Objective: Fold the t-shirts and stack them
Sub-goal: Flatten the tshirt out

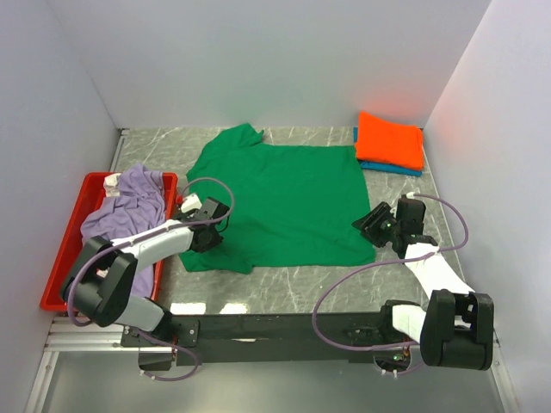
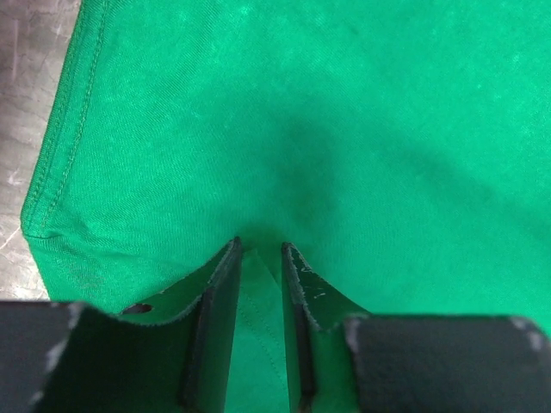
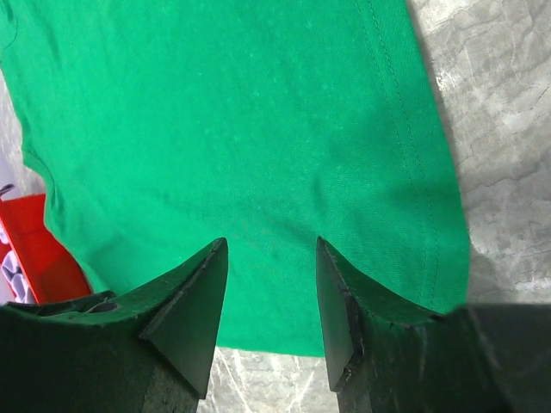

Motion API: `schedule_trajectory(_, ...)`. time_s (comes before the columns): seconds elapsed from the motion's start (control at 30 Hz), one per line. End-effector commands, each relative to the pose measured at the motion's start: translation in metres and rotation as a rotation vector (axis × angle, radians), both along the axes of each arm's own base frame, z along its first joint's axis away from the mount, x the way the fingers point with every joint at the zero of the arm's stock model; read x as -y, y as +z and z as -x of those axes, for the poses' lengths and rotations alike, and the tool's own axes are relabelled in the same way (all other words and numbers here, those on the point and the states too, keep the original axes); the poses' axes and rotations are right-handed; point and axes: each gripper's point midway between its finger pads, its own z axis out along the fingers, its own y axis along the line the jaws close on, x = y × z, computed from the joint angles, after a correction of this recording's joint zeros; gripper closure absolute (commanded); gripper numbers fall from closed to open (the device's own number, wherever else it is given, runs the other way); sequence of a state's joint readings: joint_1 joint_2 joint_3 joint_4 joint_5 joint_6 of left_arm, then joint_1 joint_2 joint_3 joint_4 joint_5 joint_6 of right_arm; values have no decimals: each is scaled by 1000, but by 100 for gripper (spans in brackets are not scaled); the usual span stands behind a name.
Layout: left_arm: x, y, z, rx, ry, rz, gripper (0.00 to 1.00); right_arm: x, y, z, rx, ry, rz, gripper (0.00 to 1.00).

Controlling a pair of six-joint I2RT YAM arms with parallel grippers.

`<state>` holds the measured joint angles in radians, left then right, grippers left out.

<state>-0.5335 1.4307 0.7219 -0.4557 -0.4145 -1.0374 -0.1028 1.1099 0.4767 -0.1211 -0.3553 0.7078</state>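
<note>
The bright green t-shirt [image 1: 284,202] lies spread flat in the middle of the table. My left gripper [image 1: 211,225] is at its left edge, low on the cloth. In the left wrist view the left gripper [image 2: 258,248] is nearly closed, not yet pinching a raised ridge of the green t-shirt [image 2: 344,129] with a stitched seam in it. My right gripper [image 1: 366,225] is at the shirt's near right corner. In the right wrist view the right gripper [image 3: 271,245] is open and empty over the green t-shirt's [image 3: 215,129] hem. The orange t-shirt [image 1: 390,139] lies folded on the blue t-shirt [image 1: 387,167] at the back right. The lavender t-shirt [image 1: 129,202] is crumpled in the tray.
A red plastic tray [image 1: 65,258] stands along the left wall, and its corner shows in the right wrist view [image 3: 43,249]. White walls close in the back and both sides. Bare marble tabletop [image 3: 491,129] lies right of the green shirt.
</note>
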Motion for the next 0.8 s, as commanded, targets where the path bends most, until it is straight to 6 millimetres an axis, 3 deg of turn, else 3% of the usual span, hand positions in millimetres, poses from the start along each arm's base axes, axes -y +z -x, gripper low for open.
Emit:
schedule_trajectory(0.0,1,1,2,6,-1,22,69,4,-1,-2,15,-2,21,47)
schedule_trajectory(0.43,-7,8,13,3,6,9,70,3,-3,0,19,-2,9,47)
schedule_trajectory(0.77,-6,1,16,-37,-15,-6,72,0,-5,2,16,4,-3,47)
